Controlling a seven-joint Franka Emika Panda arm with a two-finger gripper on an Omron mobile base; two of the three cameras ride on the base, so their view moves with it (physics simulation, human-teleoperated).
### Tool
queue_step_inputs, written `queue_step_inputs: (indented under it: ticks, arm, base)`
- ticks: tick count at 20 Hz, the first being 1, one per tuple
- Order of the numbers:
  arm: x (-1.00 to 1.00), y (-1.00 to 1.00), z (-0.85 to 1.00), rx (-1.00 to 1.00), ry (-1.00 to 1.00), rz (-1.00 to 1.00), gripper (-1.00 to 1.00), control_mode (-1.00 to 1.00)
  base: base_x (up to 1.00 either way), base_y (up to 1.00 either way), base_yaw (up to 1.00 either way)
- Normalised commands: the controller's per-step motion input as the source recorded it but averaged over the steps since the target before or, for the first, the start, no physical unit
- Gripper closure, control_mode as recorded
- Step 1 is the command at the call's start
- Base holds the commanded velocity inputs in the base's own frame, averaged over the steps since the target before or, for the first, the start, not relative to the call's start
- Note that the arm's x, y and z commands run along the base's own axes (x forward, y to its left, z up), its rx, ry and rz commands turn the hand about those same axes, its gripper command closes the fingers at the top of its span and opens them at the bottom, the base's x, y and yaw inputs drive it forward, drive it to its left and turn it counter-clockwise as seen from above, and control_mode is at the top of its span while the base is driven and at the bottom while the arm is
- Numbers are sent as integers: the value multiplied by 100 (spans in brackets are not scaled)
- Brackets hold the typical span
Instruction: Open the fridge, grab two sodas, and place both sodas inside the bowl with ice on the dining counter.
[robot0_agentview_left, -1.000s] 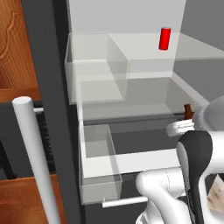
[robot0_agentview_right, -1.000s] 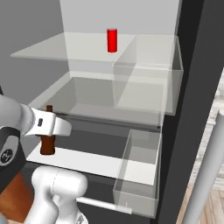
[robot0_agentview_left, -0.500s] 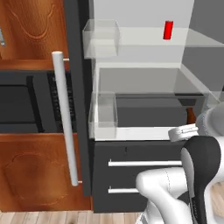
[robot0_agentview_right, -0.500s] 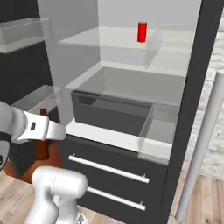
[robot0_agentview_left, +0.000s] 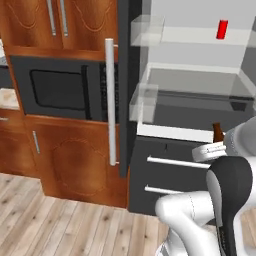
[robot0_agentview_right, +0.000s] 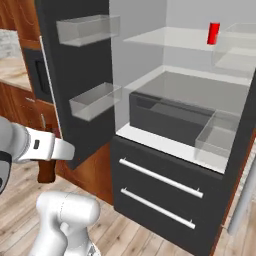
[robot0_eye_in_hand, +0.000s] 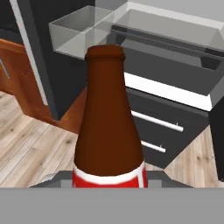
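Gripper: in my hand view the brown soda bottle (robot0_eye_in_hand: 109, 127) stands upright just in front of the camera, its red label band at the bottom where the fingers sit. I judge the gripper (robot0_eye_in_hand: 109, 186) clamped on the bottle, though the fingertips themselves are hidden by it.

Bottle, base views: from the left base view I see only the bottle's neck (robot0_agentview_left: 218, 133) above the white wrist. From the right base view its dark lower body (robot0_agentview_right: 47, 170) hangs below the white forearm, outside the fridge cabinet and above the wood floor (robot0_agentview_right: 20, 210).

Red can: I see it upright on the upper clear shelf, toward the right of the fridge interior (robot0_agentview_left: 222, 29) (robot0_agentview_right: 213, 33), well apart from the bottle.

Fridge: open. The dark grey left door (robot0_agentview_right: 75, 75) is swung out and carries two clear door bins (robot0_agentview_right: 95, 100). I note a long pale bar handle (robot0_agentview_left: 110, 100) on its edge. The inside is white, with a dark crisper box (robot0_agentview_right: 170, 117) and two dark drawers with pale handles (robot0_agentview_right: 160, 180) below.

Surroundings: a black built-in microwave (robot0_agentview_left: 55, 90) sits in red-brown wood cabinets (robot0_agentview_left: 65, 155) left of the fridge.
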Motion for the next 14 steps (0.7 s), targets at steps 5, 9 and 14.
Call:
queue_step_inputs:
  ticks: [5,9,14]
  arm:
    - [0,0,0,0,0,0,100,100]
    - [0,0,0,0,0,0,100,100]
    - [0,0,0,0,0,0,100,100]
  base:
    - [-54,10,42]
    - [-47,19,45]
    - [-51,27,44]
